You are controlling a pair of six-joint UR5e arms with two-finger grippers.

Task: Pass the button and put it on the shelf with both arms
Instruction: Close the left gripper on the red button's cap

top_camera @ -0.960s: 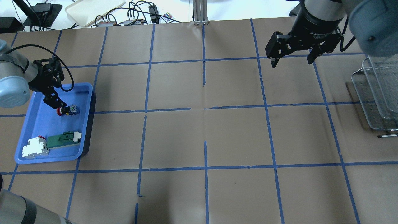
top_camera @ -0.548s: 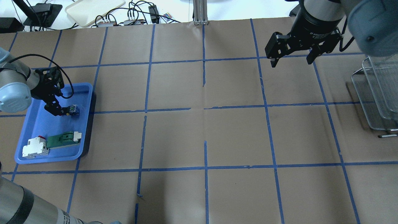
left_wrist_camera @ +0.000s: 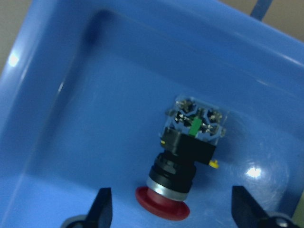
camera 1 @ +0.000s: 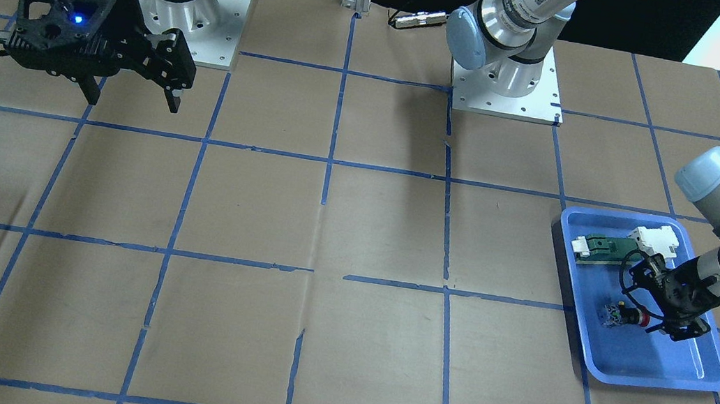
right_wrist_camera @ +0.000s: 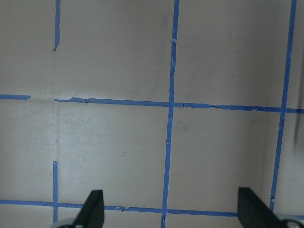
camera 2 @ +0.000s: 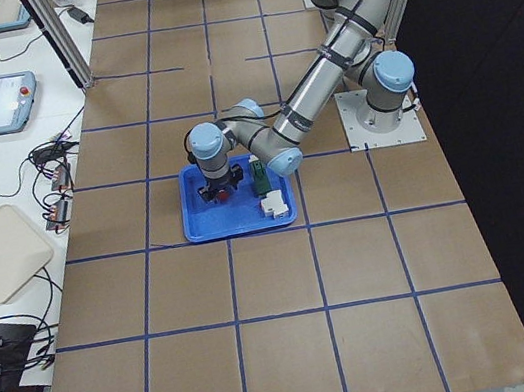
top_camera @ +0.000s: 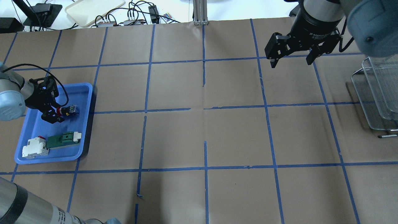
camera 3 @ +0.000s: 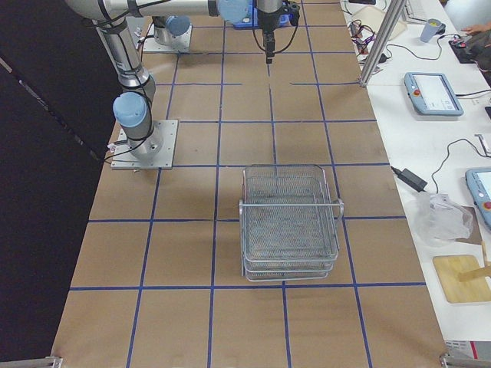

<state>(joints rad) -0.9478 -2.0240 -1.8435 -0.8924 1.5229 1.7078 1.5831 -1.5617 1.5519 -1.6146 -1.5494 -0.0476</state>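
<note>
At table's right end the shelf [camera 3: 290,222] is cut off by the overhead frame edge; it shows whole only from the right-end cam. Over at the left edge sits the blue tray [top_camera: 40,130]. Above far-right paper the right gripper [top_camera: 291,62] hangs w/ fingers spread wide. Low in the tray, the left gripper [left_wrist_camera: 172,211] is spread too, tips either side of the button [left_wrist_camera: 187,152], which lies on its side; can't tell if pads touch its cap.

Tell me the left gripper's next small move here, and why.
Probably ease the left gripper forward a little, then shut it on the button. Its jaws are open, the red cap sits between the fingertips, and the button lies loose on its side in the blue tray.
</note>
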